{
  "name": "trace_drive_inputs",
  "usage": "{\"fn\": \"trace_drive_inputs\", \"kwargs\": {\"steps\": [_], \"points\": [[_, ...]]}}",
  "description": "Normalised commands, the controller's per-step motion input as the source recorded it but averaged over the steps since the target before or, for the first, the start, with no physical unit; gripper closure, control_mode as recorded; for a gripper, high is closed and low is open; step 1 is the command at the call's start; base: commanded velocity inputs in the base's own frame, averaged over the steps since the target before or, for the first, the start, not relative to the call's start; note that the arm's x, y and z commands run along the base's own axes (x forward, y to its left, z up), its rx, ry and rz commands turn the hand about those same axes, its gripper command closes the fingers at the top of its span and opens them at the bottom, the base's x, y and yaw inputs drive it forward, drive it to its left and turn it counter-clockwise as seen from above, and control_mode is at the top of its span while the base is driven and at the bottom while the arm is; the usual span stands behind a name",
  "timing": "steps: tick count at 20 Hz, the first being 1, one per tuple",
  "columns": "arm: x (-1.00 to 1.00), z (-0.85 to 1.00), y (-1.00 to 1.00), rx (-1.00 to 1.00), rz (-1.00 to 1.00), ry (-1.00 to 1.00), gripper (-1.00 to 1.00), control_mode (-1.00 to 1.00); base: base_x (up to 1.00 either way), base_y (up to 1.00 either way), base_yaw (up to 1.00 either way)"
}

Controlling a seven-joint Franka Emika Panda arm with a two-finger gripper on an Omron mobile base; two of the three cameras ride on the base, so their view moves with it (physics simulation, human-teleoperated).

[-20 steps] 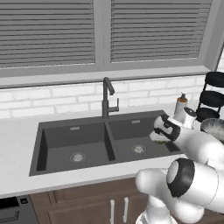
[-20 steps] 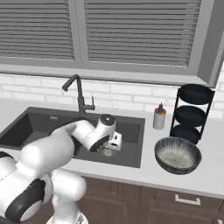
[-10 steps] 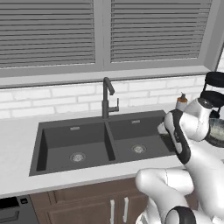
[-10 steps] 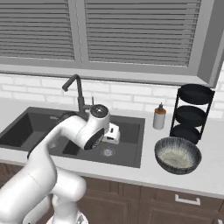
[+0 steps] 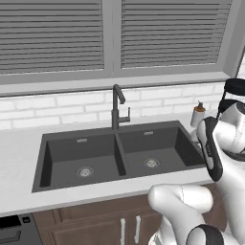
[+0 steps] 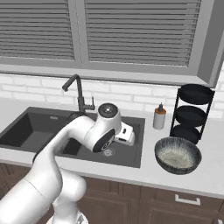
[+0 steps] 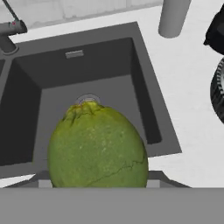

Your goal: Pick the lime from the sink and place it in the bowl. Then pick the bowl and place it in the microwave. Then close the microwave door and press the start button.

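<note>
In the left base view, at centre: the sink [image 5: 119, 153], dark grey, two basins, faucet [image 5: 116, 107] behind the divider. At the right edge, a small bottle [image 5: 197, 115] on the counter.

In the right base view, at centre: the gripper [image 6: 127, 134] over the right basin. Lower right: the bowl [image 6: 177, 155] on the counter, pale inside, just in front of a black tiered rack [image 6: 191, 113].

In the hand view, lower centre: the lime [image 7: 97, 148], yellow-green, gripped between the fingers, held above the basin drain. Slightly egg-shaped, long axis running bottom to top of the frame, wrinkled stem end pointing to the top.
</note>
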Motion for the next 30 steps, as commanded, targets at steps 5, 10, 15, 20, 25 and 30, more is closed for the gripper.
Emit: {"fn": "trace_drive_inputs", "kwargs": {"steps": [5, 10, 15, 20, 25, 30], "points": [[-0.07, 0.07, -0.87, 0.01, -0.16, 0.02, 1.00, -1.00, 0.00, 0.00, 0.00], [-0.01, 0.00, -0.59, 0.00, -0.21, 0.05, 1.00, -1.00, 0.00, 0.00, 0.00], [0.06, -0.03, -0.45, 0.00, -0.19, 0.08, 1.00, -1.00, 0.00, 0.00, 0.00], [0.14, -0.06, -0.70, 0.04, -0.09, 0.10, 1.00, -1.00, 0.00, 0.00, 0.00], [0.10, -0.21, -0.40, 0.07, -0.03, 0.07, 1.00, -1.00, 0.00, 0.00, 0.00], [0.25, -0.03, -0.20, 0.08, -0.02, 0.09, 1.00, -1.00, 0.00, 0.00, 0.00]]}}
